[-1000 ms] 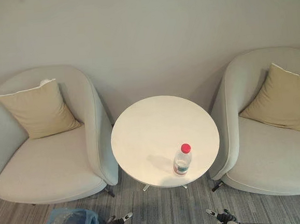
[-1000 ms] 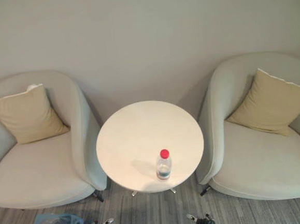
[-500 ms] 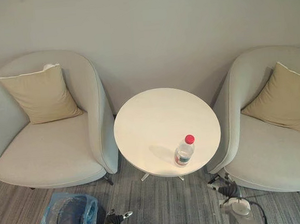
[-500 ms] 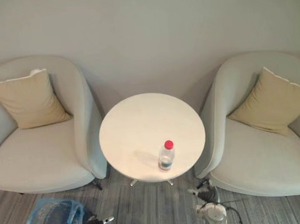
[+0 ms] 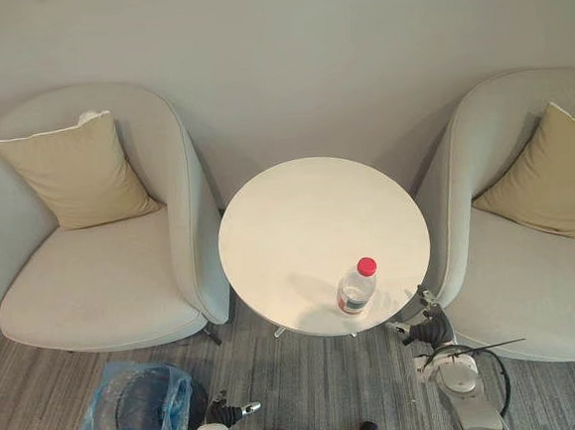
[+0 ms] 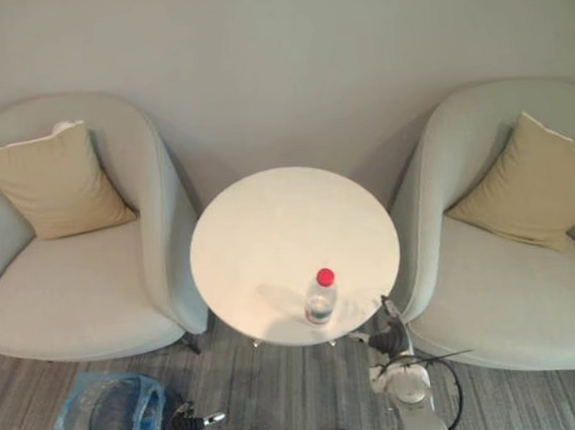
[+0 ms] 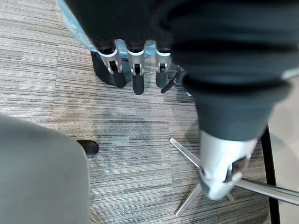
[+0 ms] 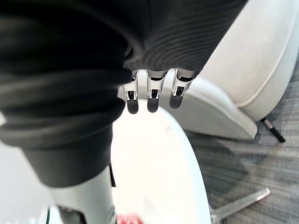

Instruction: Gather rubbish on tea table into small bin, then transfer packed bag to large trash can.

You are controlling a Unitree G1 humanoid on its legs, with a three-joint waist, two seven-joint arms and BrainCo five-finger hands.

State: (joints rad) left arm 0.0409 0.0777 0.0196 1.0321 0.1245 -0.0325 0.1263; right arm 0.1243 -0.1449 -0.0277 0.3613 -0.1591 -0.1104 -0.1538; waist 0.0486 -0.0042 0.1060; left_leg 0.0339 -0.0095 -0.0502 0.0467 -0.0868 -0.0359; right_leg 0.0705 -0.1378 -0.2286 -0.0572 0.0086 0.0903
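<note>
A round white table (image 5: 307,213) stood in the middle of the frame between 2 pale grey armchairs, 1 at the left (image 5: 104,289) and 1 at the right (image 5: 533,295). Each chair had a tan cushion against its back (image 5: 75,174) (image 5: 553,176).

The only thing on the table was 1 clear plastic bottle (image 5: 356,287) with a red cap. It stood upright near the table's lower right edge, with its long axis vertical and the cap pointing up.

On the grey striped carpet at the lower left of the frame sat the small bin (image 5: 140,423), lined with a blue plastic bag that bulged out over its rim.

The left robot hand (image 5: 224,416) hung low at the bottom of the frame, just to the right of the bin. Its fingers (image 7: 134,70) were straight and side by side, with the thumb well apart from them, and it held nothing.

The right robot hand (image 5: 431,328) was at the lower right, in the gap between the table's edge and the right armchair and near the bottle without touching it. Its fingers (image 8: 152,93) were extended over the table's rim with the thumb spread away, and it was empty too.
</note>
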